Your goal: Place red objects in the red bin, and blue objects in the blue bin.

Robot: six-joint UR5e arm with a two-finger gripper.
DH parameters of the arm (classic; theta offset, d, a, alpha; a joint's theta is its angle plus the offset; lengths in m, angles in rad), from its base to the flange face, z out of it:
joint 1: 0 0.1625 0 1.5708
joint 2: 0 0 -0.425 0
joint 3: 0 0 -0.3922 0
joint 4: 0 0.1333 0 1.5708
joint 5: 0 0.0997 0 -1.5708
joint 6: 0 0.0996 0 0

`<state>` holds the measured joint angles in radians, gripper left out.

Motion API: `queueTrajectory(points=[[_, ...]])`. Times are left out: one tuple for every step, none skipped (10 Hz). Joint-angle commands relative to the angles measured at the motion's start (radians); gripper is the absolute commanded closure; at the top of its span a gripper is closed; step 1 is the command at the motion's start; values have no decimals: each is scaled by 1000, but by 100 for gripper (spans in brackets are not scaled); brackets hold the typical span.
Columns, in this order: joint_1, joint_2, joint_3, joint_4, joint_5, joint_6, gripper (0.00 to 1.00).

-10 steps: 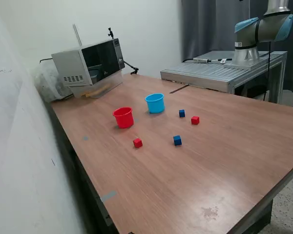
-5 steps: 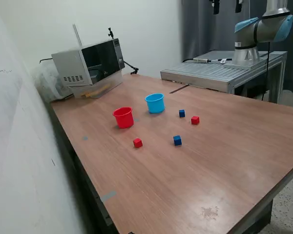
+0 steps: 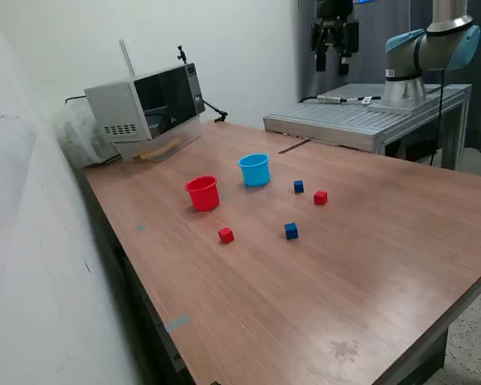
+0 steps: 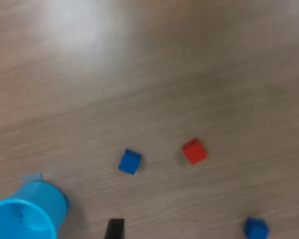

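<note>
Exterior view: four small solid cubes loose on the brown wooden table point(image 3: 369, 265), none yet binned. Landmark: the tapered light blue plastic cup point(image 3: 255, 169). Just beside it toward the exterior view's right, a small dark blue cube point(image 3: 298, 186), then a small red cube point(image 3: 320, 197); nearer the camera, a second dark blue cube point(image 3: 291, 231) and a second red cube point(image 3: 225, 235). Tapered red plastic cup point(image 3: 202, 193) just beside the blue one, toward the exterior view's left.

Black two-finger hand point(image 3: 334, 38) high above the table's far side, well apart from everything, fingers seemingly parted, holding nothing.

Best approach, as a judgement: drop straight down over one cube, straddle its flat faces squarely, clear of its neighbour, then lift well above the cup rim before release.

No readable brand, label or writing anywhere, including on the grey microwave point(image 3: 144, 103) well behind the cups.
</note>
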<state>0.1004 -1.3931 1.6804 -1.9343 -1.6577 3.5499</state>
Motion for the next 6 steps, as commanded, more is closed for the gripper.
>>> queueTrajectory(points=[[-59, 135, 19, -138, -1, 33, 0], [-89, 173, 18, -165, -1, 33, 0], [-106, 205, 25, -198, -1, 40, 0], [-129, 236, 54, -236, -1, 40, 0], [-151, 258, 79, -274, -1, 41, 0], [-151, 269, 102, -308, -1, 43, 0]])
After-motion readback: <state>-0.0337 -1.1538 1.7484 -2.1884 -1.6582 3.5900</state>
